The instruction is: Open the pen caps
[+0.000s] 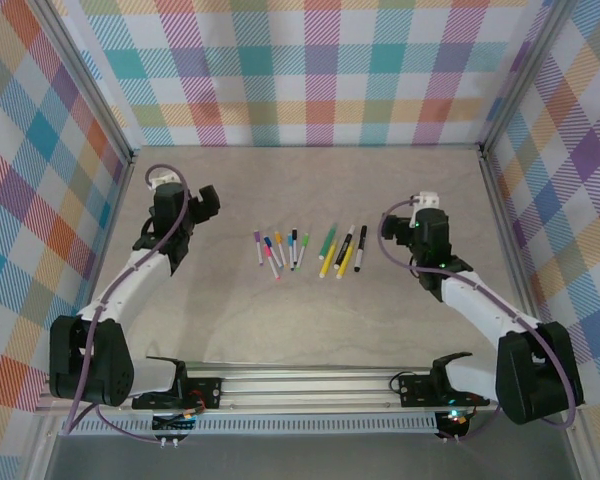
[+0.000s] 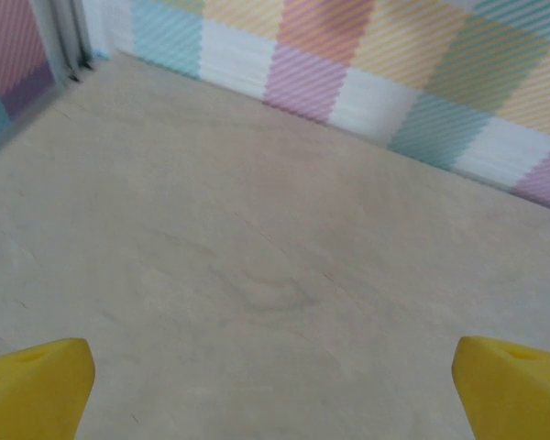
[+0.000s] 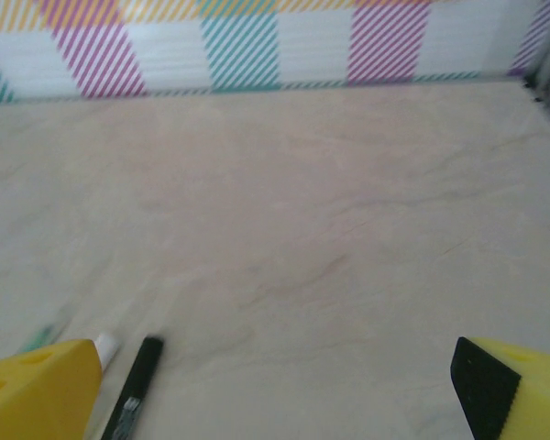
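— Counting the pens, how many?
— About ten, in two loose clusters flat on the worktop, between the arms; their caps are too small to judge.
— The pincers?
— Left pincer and right pincer both gape, holding nothing.

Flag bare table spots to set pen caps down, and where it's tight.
Free: beige tabletop strip between the row of thin marker pens and the plaid back wall; another between pens and the near aluminium rail. Crowded: mid-table, where pens lie close together.
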Controlling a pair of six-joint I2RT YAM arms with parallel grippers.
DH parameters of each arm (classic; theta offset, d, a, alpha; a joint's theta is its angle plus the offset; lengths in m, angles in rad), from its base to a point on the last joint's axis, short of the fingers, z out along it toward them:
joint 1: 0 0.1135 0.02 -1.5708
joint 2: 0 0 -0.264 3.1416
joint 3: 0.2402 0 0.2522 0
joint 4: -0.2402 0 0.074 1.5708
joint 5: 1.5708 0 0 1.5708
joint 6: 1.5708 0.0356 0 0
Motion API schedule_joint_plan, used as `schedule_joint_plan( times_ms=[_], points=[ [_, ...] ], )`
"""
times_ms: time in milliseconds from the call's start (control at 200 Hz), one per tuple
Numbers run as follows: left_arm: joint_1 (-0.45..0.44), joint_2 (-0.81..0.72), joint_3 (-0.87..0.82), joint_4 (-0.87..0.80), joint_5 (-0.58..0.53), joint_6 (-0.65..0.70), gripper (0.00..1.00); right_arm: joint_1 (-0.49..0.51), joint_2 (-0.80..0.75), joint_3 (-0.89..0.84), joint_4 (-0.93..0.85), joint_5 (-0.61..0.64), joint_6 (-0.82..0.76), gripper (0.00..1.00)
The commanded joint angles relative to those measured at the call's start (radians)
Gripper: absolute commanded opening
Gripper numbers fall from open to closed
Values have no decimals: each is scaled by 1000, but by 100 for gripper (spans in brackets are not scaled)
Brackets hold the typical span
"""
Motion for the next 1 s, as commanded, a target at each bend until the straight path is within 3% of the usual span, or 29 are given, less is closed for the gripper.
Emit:
schedule_joint_plan(
  times_ms=[0,170,255,340,475,615,755,815,950,995],
  points=[
    [-39,-66,32,-228,113,-73,100,36,-37,12,-122,50,13,99],
    [-100,-153,45,-396,92,-104,100,79,-178,23,-221,37,152,99],
    [-166,-186,30,-432,43,-109,100,78,-254,40,-298,-93,224,99],
    [-218,-203,28,-463,15,-113,100,82,-218,143,-454,-215,241,99],
    [-265,-215,35,-502,31,-158,100,131,-174,243,-586,-127,263,99],
    [-322,-196,48,-514,41,-196,100,145,-158,347,-759,-127,316,99],
    [-375,-96,127,-549,41,-200,98,189,-129,405,-916,-80,369,92],
    [-408,-49,161,-554,44,-198,97,198,-119,403,-944,-87,389,76],
    [-451,32,220,-568,35,-184,95,211,-105,351,-912,-128,431,52],
    [-451,48,231,-565,37,-176,94,212,-82,340,-903,-135,446,50]
  ],
)
